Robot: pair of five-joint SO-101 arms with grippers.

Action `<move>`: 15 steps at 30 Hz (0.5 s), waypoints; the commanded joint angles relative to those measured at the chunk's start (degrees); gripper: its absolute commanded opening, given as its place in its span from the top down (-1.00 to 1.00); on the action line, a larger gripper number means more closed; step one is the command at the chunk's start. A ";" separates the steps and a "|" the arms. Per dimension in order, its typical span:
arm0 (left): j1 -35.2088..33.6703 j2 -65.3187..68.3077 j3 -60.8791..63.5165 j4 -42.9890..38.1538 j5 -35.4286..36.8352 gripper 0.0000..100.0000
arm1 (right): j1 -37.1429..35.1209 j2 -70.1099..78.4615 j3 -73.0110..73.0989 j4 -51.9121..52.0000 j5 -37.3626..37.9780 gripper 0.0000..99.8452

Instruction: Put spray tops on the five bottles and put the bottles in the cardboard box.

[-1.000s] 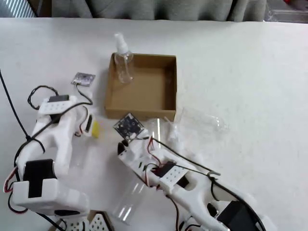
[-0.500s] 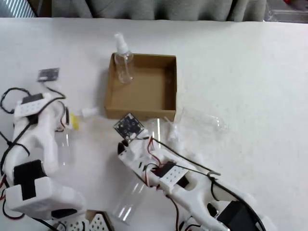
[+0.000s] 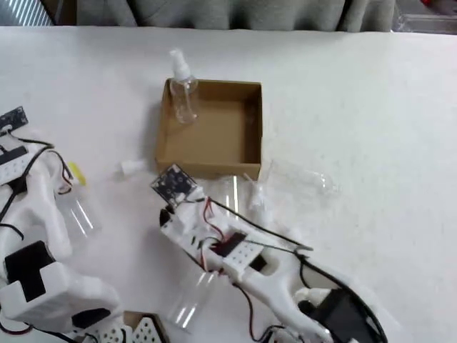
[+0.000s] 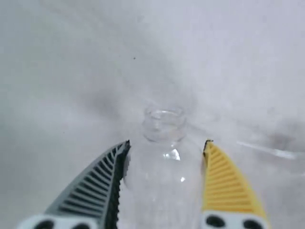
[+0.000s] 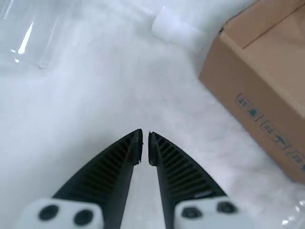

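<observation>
The left end effector [image 4: 166, 143], well to the left of the cardboard box [image 3: 207, 168], has its grey and yellow jaws parted to about a bottle's width. They sit on either flank of the open-necked bottle [image 4: 164, 128] just below its shoulder, and it looks gripped rather than merely straddled. That bottle is thin clear plastic: very light, slick, and likely to dent or squirt out under a hard squeeze. Across the body is the right place to hold it, since that leaves the bare neck free for a top. The left arm itself is folded back near its base, with the wrist tipped down over the tabletop [image 3: 371, 107]. Closer in, a loose spray top [image 3: 132, 167] lies just off the box's near-left corner. It is small and light and apt to skid or roll, so it is best pinched across its collar. A capped bottle [image 3: 183, 96] stands at the box's far-left corner. The right arm stretches on a diagonal toward the box's near-left corner, low over the tabletop. The black jaws of the right end effector [image 5: 144, 138] are drawn almost together with only a sliver between them and nothing held, and they point toward the loose top. Past the box's near-right corner, another uncapped bottle [image 3: 303, 179] lies on its side.
</observation>
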 commanded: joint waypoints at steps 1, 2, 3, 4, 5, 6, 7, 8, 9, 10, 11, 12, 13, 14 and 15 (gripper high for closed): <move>-0.75 -0.22 -2.64 -1.49 0.97 0.94 | -1.01 6.02 -7.82 2.07 -0.18 0.97; -0.75 -0.22 -2.64 -1.49 0.88 0.94 | -1.36 7.60 -9.14 1.89 -0.09 0.97; -0.75 -0.22 -2.64 -1.49 0.79 0.94 | -1.98 9.01 -10.81 1.80 0.09 0.97; -1.10 -0.22 -2.64 -1.58 0.79 0.94 | -2.51 9.80 -12.40 1.71 1.23 0.97; -1.27 -0.22 -2.64 -2.20 0.79 0.94 | -2.95 10.42 -13.71 1.98 3.16 0.97; -1.36 -0.22 -2.20 -2.90 0.79 0.94 | -3.82 10.59 -14.68 1.89 5.98 0.97; -1.36 -0.31 -1.49 -3.96 0.79 0.94 | -4.62 10.59 -15.30 1.89 9.23 0.97; -1.45 -0.31 -1.14 -4.66 0.79 0.94 | -5.41 10.33 -15.82 1.89 12.75 0.95; -1.71 -0.31 -1.05 -4.84 0.79 0.94 | -6.02 10.15 -16.18 1.89 16.26 0.93; -2.07 -0.31 -1.14 -4.84 0.88 0.94 | -6.29 10.15 -16.79 1.89 19.25 0.89; -2.42 -0.40 -1.14 -4.92 0.97 0.94 | -6.29 10.24 -17.49 1.89 21.89 0.84; -2.59 -0.40 -1.14 -5.01 0.97 0.94 | -6.20 10.59 -18.55 1.98 24.00 0.79; -2.59 -0.40 -1.14 -5.01 0.97 0.94 | -6.11 10.86 -19.43 1.98 25.58 0.75; -2.59 -0.40 -1.14 -5.01 0.97 0.94 | -5.58 11.38 -20.48 1.98 27.08 0.71; -2.59 -0.40 -1.14 -5.01 0.97 0.94 | -5.14 12.18 -21.71 1.98 28.22 0.68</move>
